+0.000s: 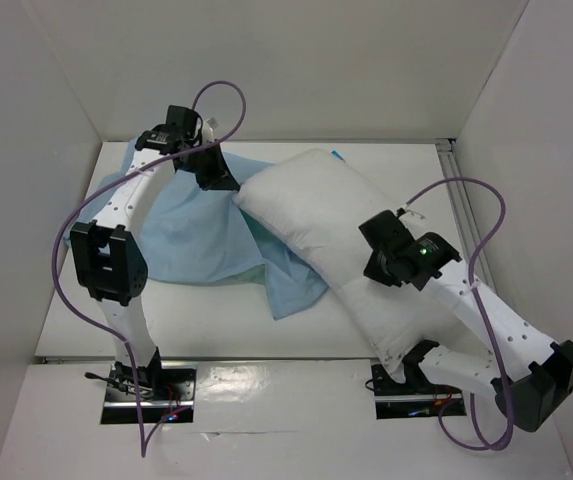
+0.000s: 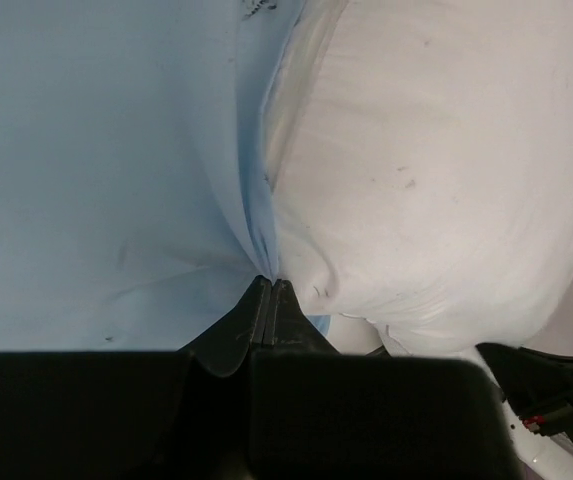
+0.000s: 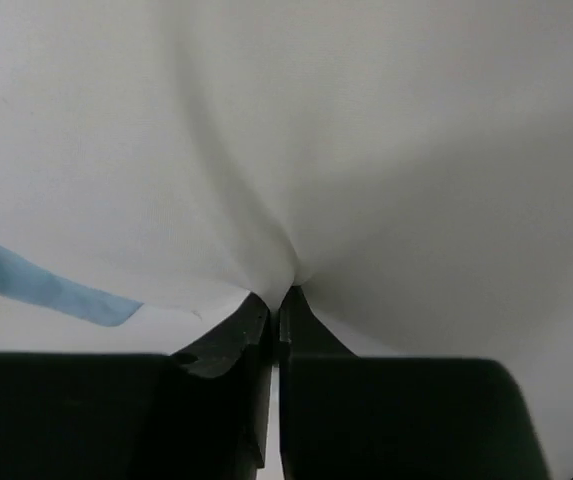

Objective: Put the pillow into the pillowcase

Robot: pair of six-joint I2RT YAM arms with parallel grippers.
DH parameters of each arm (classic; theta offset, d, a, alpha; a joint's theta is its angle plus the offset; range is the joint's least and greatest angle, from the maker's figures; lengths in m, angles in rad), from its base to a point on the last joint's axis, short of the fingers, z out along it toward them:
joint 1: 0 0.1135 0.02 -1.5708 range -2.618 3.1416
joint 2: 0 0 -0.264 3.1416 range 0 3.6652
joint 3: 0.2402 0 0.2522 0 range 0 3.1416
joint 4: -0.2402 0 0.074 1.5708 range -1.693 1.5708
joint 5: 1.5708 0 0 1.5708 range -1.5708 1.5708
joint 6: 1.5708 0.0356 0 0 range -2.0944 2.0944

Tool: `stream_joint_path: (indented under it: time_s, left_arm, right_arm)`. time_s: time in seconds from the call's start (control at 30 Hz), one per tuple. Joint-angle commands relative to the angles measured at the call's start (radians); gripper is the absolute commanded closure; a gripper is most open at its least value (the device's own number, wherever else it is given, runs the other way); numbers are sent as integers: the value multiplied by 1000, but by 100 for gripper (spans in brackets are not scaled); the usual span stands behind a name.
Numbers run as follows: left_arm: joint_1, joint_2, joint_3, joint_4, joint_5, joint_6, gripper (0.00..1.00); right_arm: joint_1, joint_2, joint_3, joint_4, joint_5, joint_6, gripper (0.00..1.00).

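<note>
The left gripper (image 2: pixel 269 290) is pressed shut on a fold of the pillowcase (image 2: pixel 96 150), touching the far end of the pillow (image 2: pixel 436 180). The right gripper (image 3: pixel 280 298) is clamped on pillow fabric. The pillow is laid diagonally — far-left to near-right — mostly outside the case, on a white table (image 1: pixel 406 175) enclosed by white walls (image 1: pixel 266 60).

Pillow (image 1: pixel 311 210): plump, white, wrinkled; lies diagonally on the table (image 1: pixel 396 170), far centre to near right, outside the case | Pillowcase (image 1: pixel 191 235): limp light-blue cloth, spread creased just left of the pillow, right edge touching it, a fold gathered up against the pillow's far end
</note>
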Motion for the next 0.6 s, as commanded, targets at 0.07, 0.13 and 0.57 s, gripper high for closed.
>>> stream_joint_path:
  time_s: [0.07,0.13,0.57]
  left_arm:
    - [18,-39,14,18,44,22,100]
    - [18,-48,13,29,44,22,100]
    - [36,-58,4,29,67,31,100]
  right_arm:
    - [-11,167,166,32,270,-50,100]
    - [-2,183,241,23,347,-142,100]
    - [-2,-41,204,244,501,-629,66]
